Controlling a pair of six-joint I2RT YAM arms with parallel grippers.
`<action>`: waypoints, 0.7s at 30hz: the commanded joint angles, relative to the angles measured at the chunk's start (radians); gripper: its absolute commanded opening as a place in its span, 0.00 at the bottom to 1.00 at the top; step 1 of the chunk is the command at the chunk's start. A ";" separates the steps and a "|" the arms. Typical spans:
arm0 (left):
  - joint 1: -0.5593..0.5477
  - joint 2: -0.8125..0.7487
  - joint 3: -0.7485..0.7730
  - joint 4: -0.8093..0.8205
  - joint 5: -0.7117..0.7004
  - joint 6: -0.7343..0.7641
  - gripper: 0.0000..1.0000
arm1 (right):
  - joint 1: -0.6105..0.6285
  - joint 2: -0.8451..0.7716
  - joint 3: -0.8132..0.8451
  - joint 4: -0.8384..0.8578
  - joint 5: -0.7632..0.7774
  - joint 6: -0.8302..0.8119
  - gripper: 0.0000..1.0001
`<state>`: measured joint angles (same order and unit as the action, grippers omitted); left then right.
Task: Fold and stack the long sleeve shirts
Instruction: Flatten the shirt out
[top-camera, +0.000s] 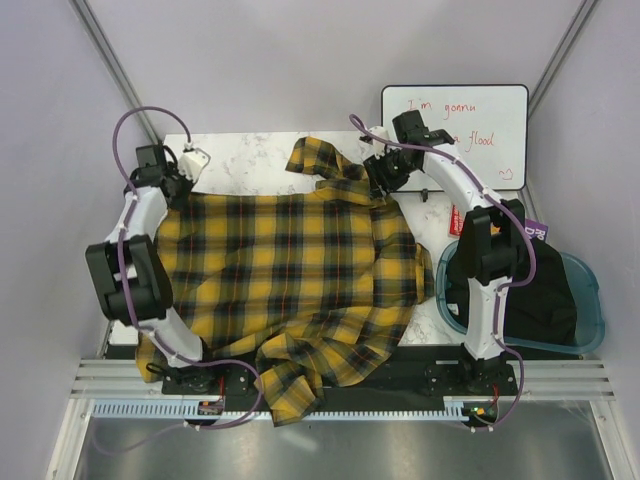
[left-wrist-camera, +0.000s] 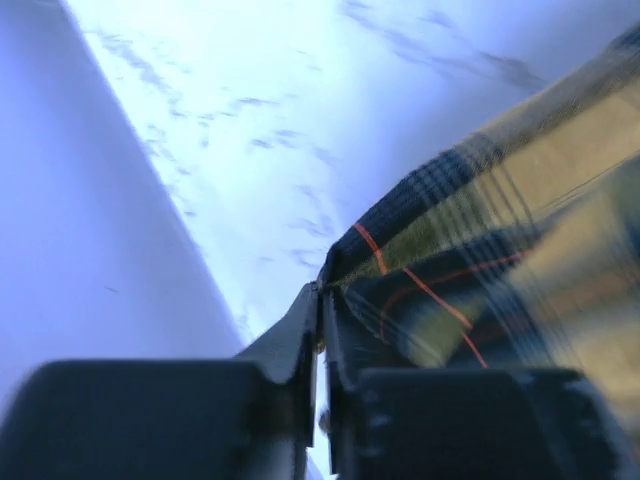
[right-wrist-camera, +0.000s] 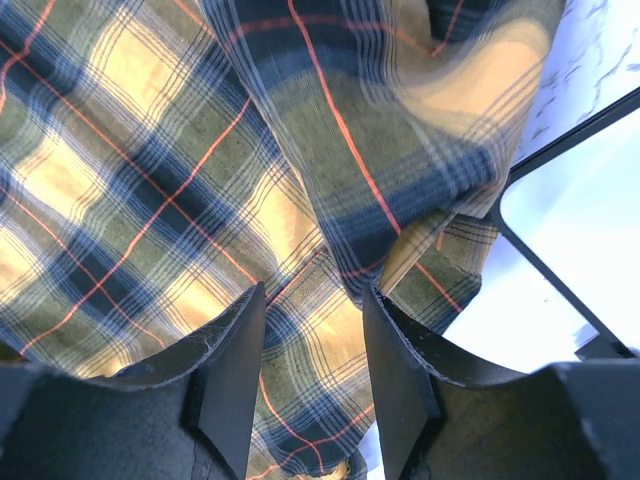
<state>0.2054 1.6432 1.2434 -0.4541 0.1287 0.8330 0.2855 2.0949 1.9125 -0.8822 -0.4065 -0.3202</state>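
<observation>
in the top view, the plaid flannel shirt lay spread over the middle of the white marbled desk, filling most of the frame's centre between the two arms. its lower part was rumpled, and a bunched fold drooped over the desk's edge at the bottom centre of the frame. another crumpled piece of the shirt stuck up at the upper centre.

the left end effector sat at the shirt's upper left corner. in the left wrist view its fingers were pressed together, with the edge of the plaid cloth pinched at their tips, and bare desk lay beyond.

the right end effector was at the shirt's upper right corner. its jaws stood apart, holding nothing, directly over the plaid fabric.

a whiteboard with red handwriting lay on the desk at the upper right. a blue tub holding dark cloth sat at the right edge of the frame.
</observation>
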 joint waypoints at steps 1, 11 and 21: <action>0.061 0.214 0.189 0.078 -0.105 -0.141 0.33 | 0.001 -0.007 0.054 0.002 -0.014 0.010 0.51; 0.112 0.061 0.075 0.000 0.169 -0.196 0.53 | 0.055 -0.130 -0.147 0.017 -0.006 -0.033 0.47; 0.091 0.138 -0.065 -0.047 0.155 -0.193 0.50 | 0.072 0.131 0.084 0.132 0.113 0.010 0.51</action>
<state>0.2771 1.7439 1.2076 -0.4778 0.2821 0.6510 0.3626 2.1395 1.8530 -0.8173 -0.3386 -0.3317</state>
